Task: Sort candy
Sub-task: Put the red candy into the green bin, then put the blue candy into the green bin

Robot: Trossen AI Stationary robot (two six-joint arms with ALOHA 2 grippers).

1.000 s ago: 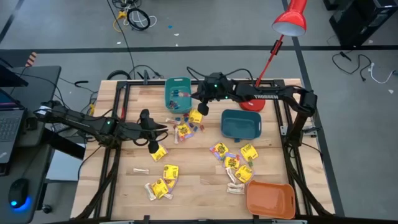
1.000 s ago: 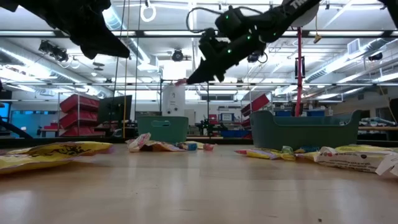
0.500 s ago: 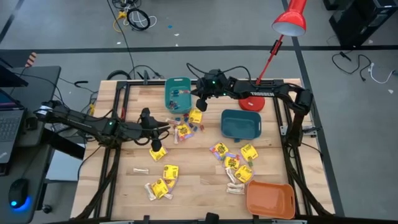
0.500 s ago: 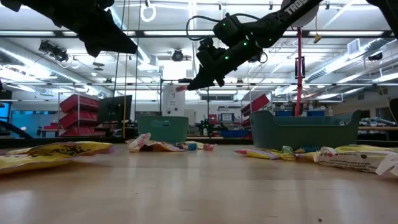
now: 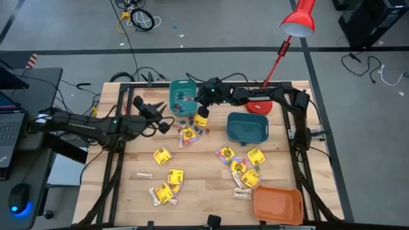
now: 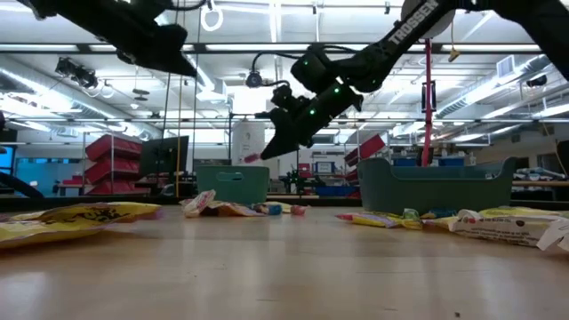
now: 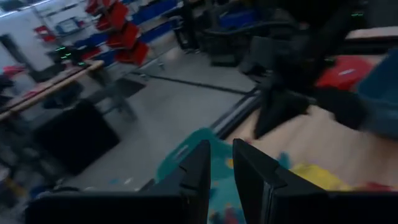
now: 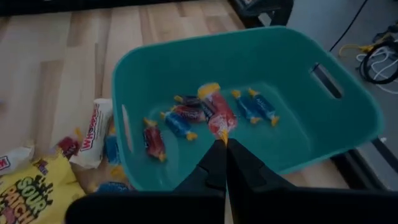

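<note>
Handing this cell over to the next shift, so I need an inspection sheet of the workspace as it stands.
Surface: wooden table, no spills seen.
Job's things: yellow candy packets and small pieces scattered mid-table; several blue and red wrapped candies lie in the teal bin.
Clutter: dark teal bin and orange bin, nothing seen inside either; red lamp at the far edge.
Grippers: right gripper shut on a red wrapped candy above the teal bin; left gripper raised near that bin, nothing seen held.
Cables: loose coils on the floor beyond the table.
Surroundings: laptop and mouse on a side desk; no person seen.
</note>
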